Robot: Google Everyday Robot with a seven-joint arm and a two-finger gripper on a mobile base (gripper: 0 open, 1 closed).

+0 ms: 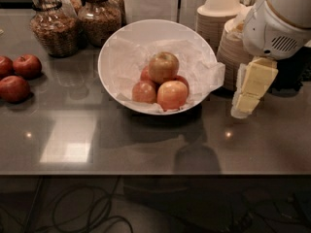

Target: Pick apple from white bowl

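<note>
The white bowl (112, 41), lined with crinkled white paper, stands at the middle of the dark counter. It holds several apples. The palest apple (164, 67), yellow-green with an orange blush, sits on top of the pile, stem end up. Redder apples (172, 95) lie under and in front of it. My gripper (250, 89), with cream-yellow parts under a white arm housing (277, 23), hangs to the right of the bowl, just past its rim and above the counter. It holds nothing and touches no apple.
Three dark red apples (19, 76) lie on the counter at the far left. Two glass jars (53, 25) of snacks stand behind the bowl on the left. Stacks of beige paper bowls (218, 18) stand at the back right, close behind the gripper.
</note>
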